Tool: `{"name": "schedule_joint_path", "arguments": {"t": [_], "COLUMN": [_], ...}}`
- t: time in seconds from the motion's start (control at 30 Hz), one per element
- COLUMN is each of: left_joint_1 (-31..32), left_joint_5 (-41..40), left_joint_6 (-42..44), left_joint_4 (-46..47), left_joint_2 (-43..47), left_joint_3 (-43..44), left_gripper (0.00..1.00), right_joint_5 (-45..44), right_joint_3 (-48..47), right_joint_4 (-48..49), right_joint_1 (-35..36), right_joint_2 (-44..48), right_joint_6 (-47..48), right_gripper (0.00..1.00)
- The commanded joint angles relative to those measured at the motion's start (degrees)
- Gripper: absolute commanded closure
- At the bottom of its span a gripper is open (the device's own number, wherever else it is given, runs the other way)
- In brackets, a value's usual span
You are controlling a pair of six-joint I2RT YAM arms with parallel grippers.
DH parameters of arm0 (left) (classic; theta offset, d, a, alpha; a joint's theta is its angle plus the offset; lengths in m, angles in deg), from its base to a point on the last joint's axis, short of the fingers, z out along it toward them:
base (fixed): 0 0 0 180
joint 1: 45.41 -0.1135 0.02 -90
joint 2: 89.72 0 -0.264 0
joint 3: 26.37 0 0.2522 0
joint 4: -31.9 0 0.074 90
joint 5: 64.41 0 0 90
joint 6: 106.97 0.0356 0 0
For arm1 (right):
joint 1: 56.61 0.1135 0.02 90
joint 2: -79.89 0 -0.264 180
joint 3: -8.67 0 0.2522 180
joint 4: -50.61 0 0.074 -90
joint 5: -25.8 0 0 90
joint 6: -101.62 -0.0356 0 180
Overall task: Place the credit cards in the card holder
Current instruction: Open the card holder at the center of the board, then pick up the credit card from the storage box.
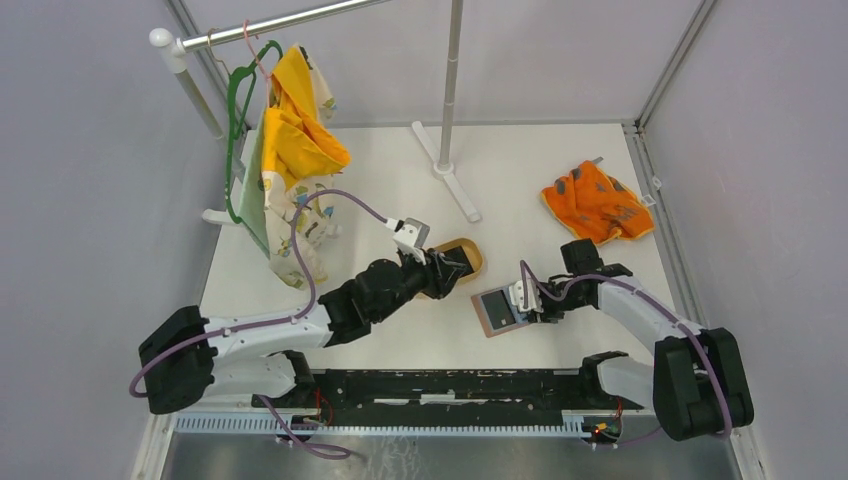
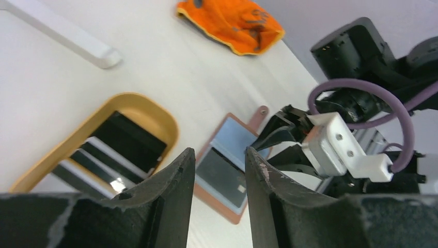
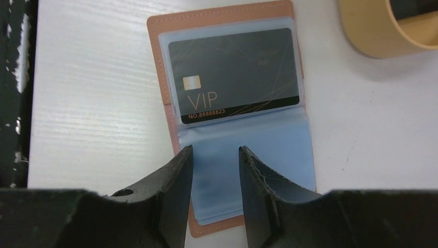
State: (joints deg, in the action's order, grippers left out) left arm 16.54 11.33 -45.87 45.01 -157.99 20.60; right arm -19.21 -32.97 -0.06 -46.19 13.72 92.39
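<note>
Left wrist view, nearest things first: what did your left claw have?

Me: Nothing. My left gripper [image 2: 219,153] stood partly open, with only air between the jaws. Just past the tips and off to their left sat the oval tray [image 2: 160,116]. The credit cards [image 2: 129,139] were stacked inside it, their long edges slanting away from me. Farther on, straight through the gap, lay the card holder [image 2: 235,134], spread open on the table.

Asker: And the right claw?

Me: My right gripper [image 3: 215,150] was also partly open and gripped nothing. Its tips hung over the holder's near pocket, which was blank. I could not tell whether they touched the plastic. Beyond it, the far pocket already held the black VIP card [image 3: 235,72], its long axis crosswise to my fingers.

Asker: So which arm fetches?

Me: I judged the left. It was right at the tray, while the right was parked on the holder. Tray and holder lay side by side but apart, so a lifted card would have to travel rightward. Its long axis already ran nearly parallel to the VIP card's.
</note>
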Motion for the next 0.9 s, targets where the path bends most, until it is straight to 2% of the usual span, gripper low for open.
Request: {"name": "schedule_joint_path", "arguments": {"t": [0.0,0.33,0.57,0.73,0.87], "left_joint_1": [-0.1,-0.2,-0.9,-5.0,-10.1], "left_joint_5": [-8.4,-12.4,-12.3,-6.8,-2.8], "left_joint_6": [5.9,7.3,3.5,-3.0,-8.4], "left_joint_4": [-6.9,-11.9,-11.4,-14.0,-19.6], "left_joint_2": [5.1,7.6,7.2,1.7,-2.2], "left_joint_3": [-2.8,-3.0,-3.7,-0.6,3.1], "left_gripper": [0.52,0.46,0.44,0.44,0.48], "right_joint_5": [-5.4,-7.4,-8.3,-6.2,-0.7], "right_joint_3": [0.0,-3.4,-4.9,-6.7,-8.2], "right_joint_4": [2.4,4.9,4.4,3.3,0.2], "right_joint_1": [3.5,17.2,26.5,25.9,20.0], "right_joint_2": [-1.9,-10.4,-13.1,-9.2,-4.0], "right_joint_6": [6.5,0.9,0.4,-1.9,-0.6], "right_gripper": [0.57,0.64,0.65,0.6,0.54]}}
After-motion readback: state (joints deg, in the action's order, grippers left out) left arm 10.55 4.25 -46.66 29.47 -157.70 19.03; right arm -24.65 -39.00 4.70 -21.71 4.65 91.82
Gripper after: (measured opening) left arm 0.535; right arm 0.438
